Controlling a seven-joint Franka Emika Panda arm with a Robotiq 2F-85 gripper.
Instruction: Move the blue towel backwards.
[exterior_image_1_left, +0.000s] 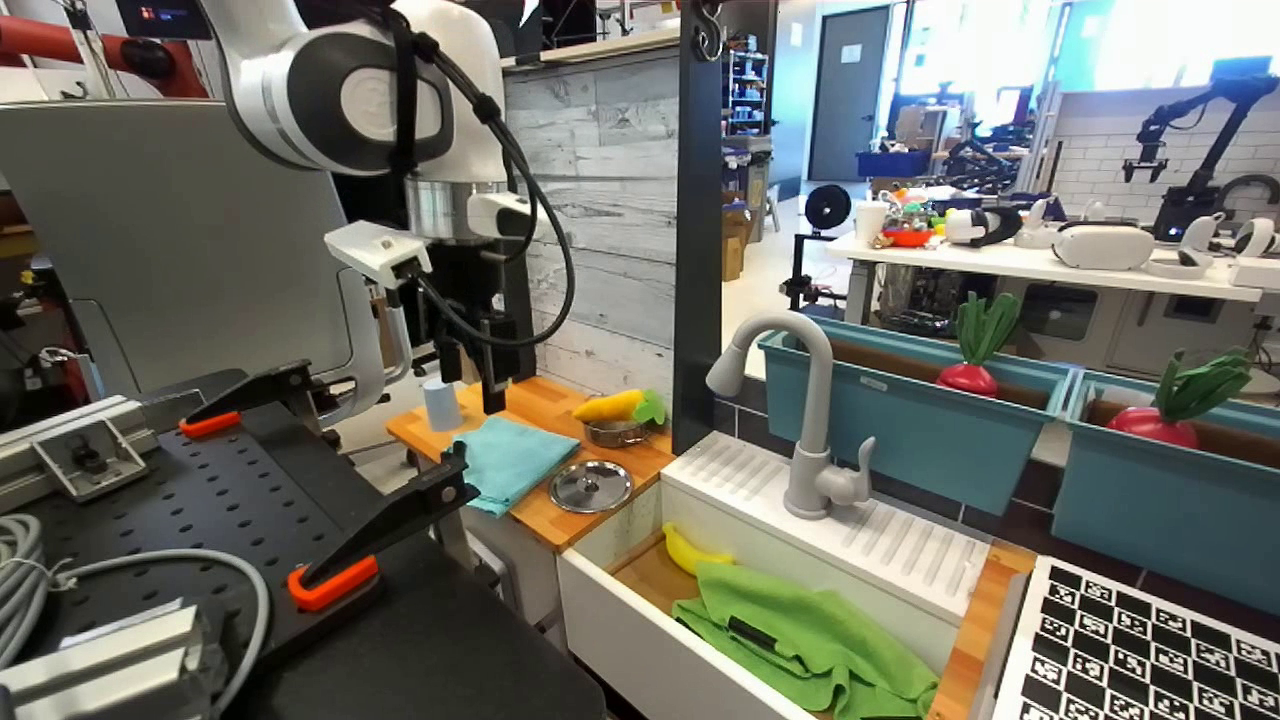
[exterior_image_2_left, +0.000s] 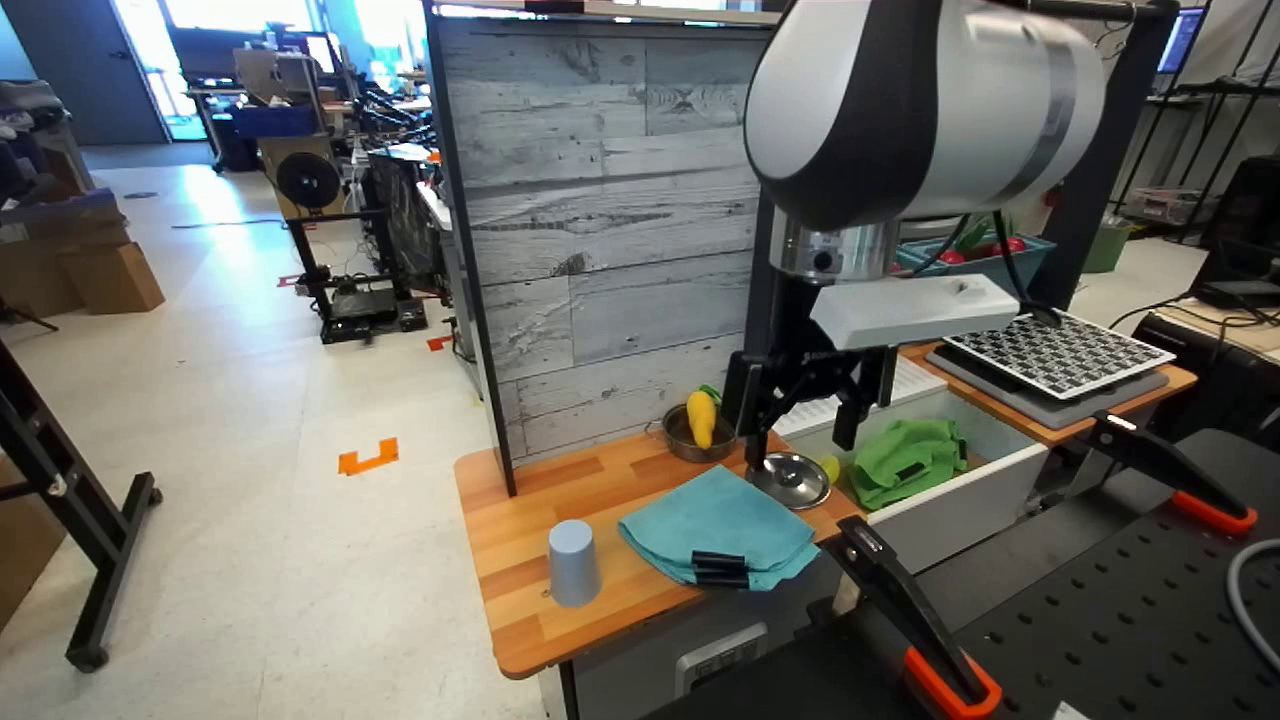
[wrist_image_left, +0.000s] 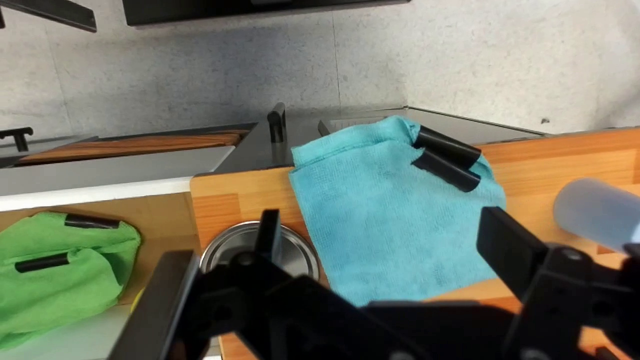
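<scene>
The gripper (exterior_image_2_left: 802, 452) is hovering with jaws spread wide, holding nothing, probably for straddling the blue towel (wrist_image_left: 395, 220). On it, black strips (wrist_image_left: 446, 171) are perhaps serving as grips.

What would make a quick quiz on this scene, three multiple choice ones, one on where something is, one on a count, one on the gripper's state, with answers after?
1. Where is the banana?
A on the lid
B in the sink
C in the pan

2. How many black strips show on the blue towel?
A two
B four
C none

3. How does the gripper stand?
A shut on the blue towel
B shut on the cup
C open

1 B: an exterior view shows it in there with the green towel.
2 A: the wrist view shows two, side by side.
3 C: its fingers stand apart in an exterior view.
</scene>
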